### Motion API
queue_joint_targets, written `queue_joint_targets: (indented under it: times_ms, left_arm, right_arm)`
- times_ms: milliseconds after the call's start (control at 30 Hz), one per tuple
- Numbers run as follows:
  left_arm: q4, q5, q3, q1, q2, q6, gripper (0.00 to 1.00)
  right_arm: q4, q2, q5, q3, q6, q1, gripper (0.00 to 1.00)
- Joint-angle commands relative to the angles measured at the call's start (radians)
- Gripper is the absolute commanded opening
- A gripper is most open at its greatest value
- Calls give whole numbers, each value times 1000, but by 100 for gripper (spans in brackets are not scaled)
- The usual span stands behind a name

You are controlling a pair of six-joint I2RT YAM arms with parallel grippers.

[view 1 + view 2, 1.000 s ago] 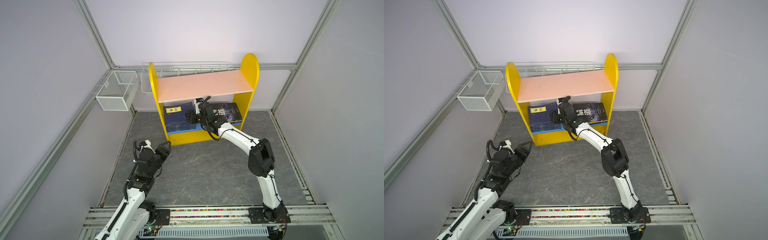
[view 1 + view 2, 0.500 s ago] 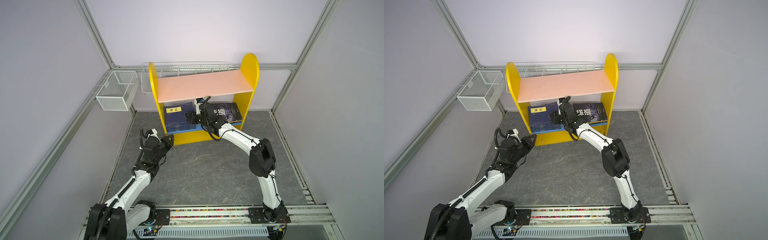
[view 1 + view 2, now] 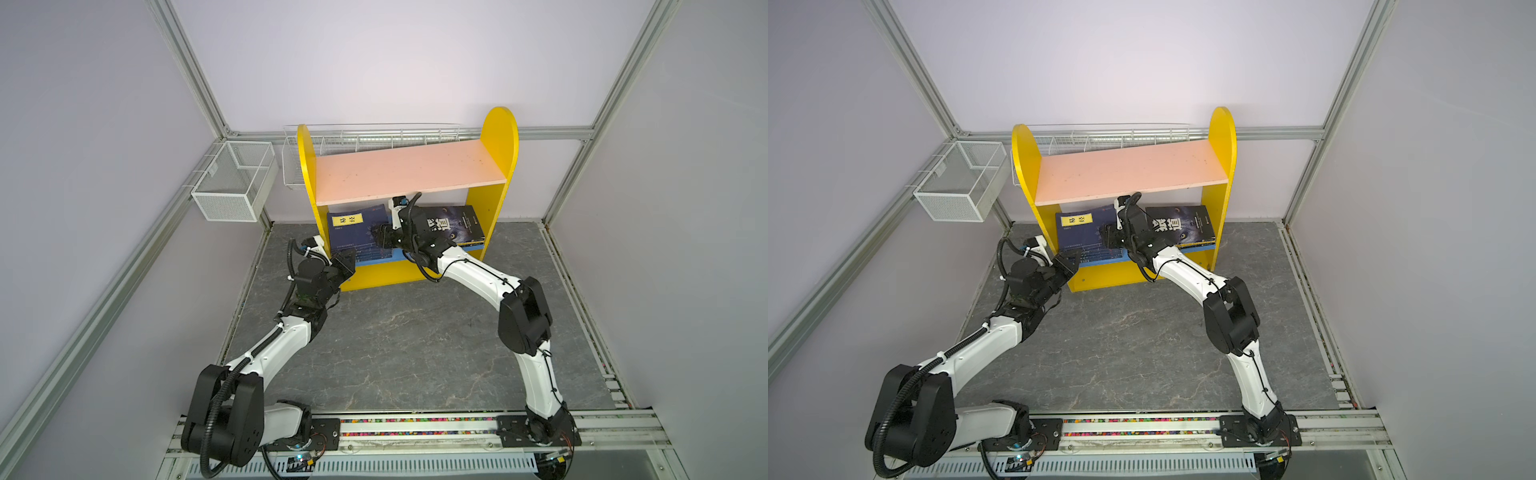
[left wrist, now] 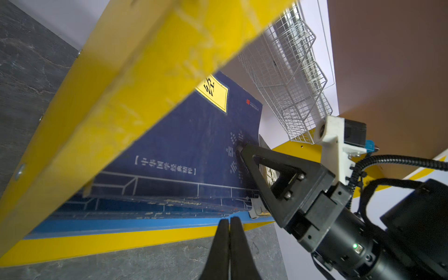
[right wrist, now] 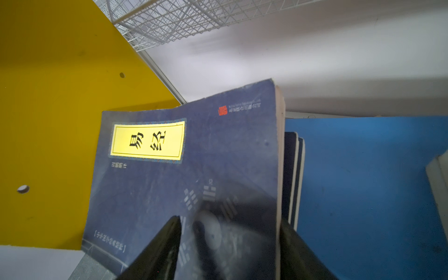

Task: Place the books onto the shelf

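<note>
The shelf stands at the back, with yellow sides, a pink upper board and a blue lower board. A stack of navy-blue books lies on the left of the lower board, and a black book on its right. The top navy book leans up off the stack. My right gripper is at its right edge with jaws apart, one finger over the cover and one past the page edge. My left gripper is shut and empty, just before the shelf's front left.
A white wire basket hangs on the left wall rail. A long wire basket runs behind the shelf top. The yellow left side panel is close to my left gripper. Grey floor lies in front of the shelf.
My left arm has reached forward to the shelf's front left corner, and its gripper has gone from open to shut. The right gripper and the books have not moved.
</note>
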Motion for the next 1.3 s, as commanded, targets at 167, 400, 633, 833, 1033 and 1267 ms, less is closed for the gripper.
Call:
queue_joint_targets:
  times_ms: [167,400,633,833,1033,1267]
  left_arm:
    - [32,-57,122,-4,90,54,6]
    - [-74,-148,185,-2,147,45,4]
    - [-203,-231,256,-7,182,48,3]
    - [-261,-277,286,-10,195,48,2]
    - [-264,-276,290,-14,207,46,2]
    - [-270,-270,306,-13,221,54,2]
  right_arm:
    - [-46,-44,-24,-22,-19,5,64]
    - [-43,-51,-31,-32,-22,3,64]
    - [-26,-59,-36,-45,-20,3,64]
    - [-9,-73,-35,-69,-20,3,66]
    - [15,-104,-21,-99,-40,1,72]
    - [23,-145,33,-133,-67,-9,77]
